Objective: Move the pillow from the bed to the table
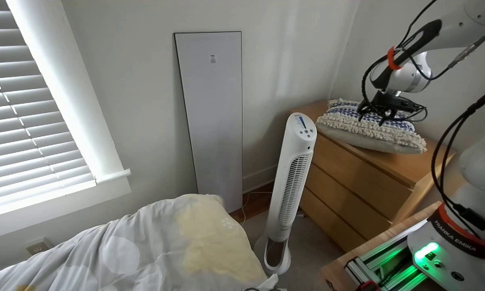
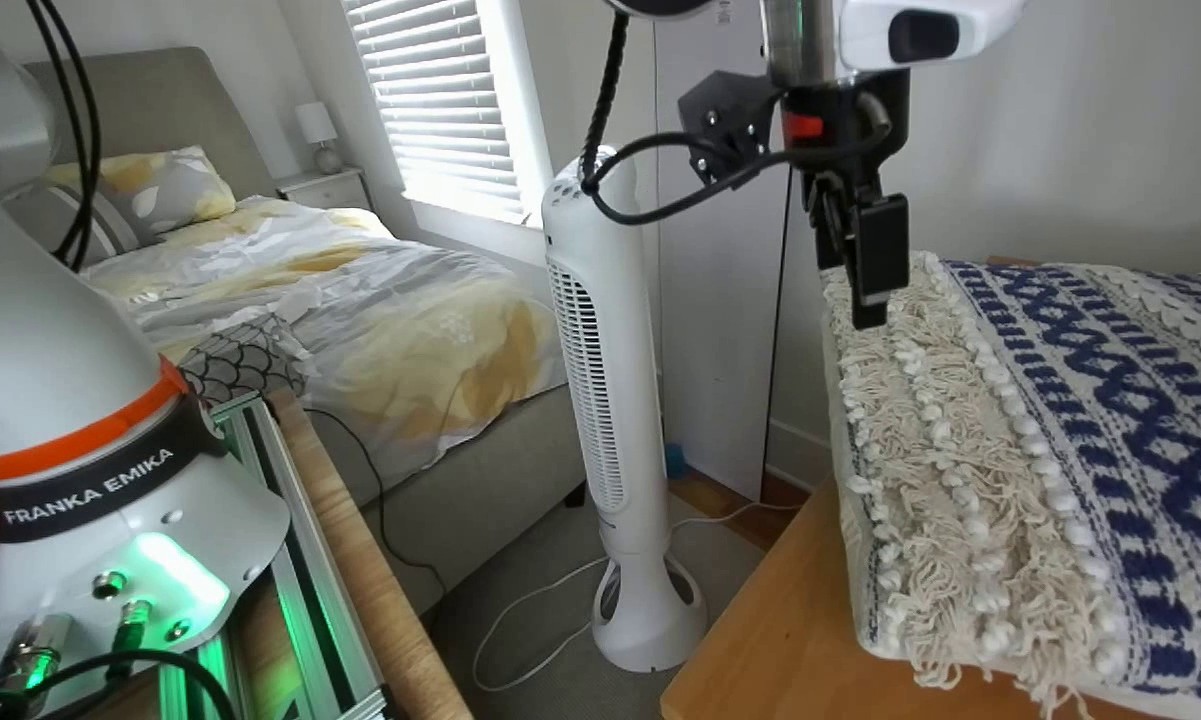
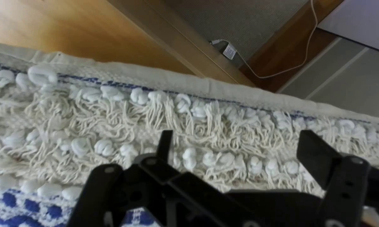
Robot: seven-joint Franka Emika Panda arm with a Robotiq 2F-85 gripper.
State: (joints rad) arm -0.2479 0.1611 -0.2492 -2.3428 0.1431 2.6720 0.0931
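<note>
The pillow lies on the table in both exterior views, navy-and-white patterned face up with cream fringe (image 1: 343, 125) (image 2: 1050, 430). It also fills much of the wrist view (image 3: 91, 123). The table is the tan wooden chest of drawers (image 1: 343, 186) (image 2: 780, 610), whose top shows in the wrist view (image 3: 66, 28). My gripper is above the pillow's fringed part in both exterior views (image 1: 370, 120) (image 2: 855, 295). Its fingers are wide apart with nothing held between them in the wrist view (image 3: 235, 135). The bed (image 1: 137, 242) (image 2: 480, 500) carries rumpled white and yellow bedding.
A tall white tower fan (image 1: 288, 190) (image 2: 600, 420) stands between the bed and the table. A grey panel (image 1: 214, 113) leans on the wall behind it. A white cord (image 2: 550, 590) runs over the floor. The robot base (image 1: 456, 246) stands on a wooden stand beside the table.
</note>
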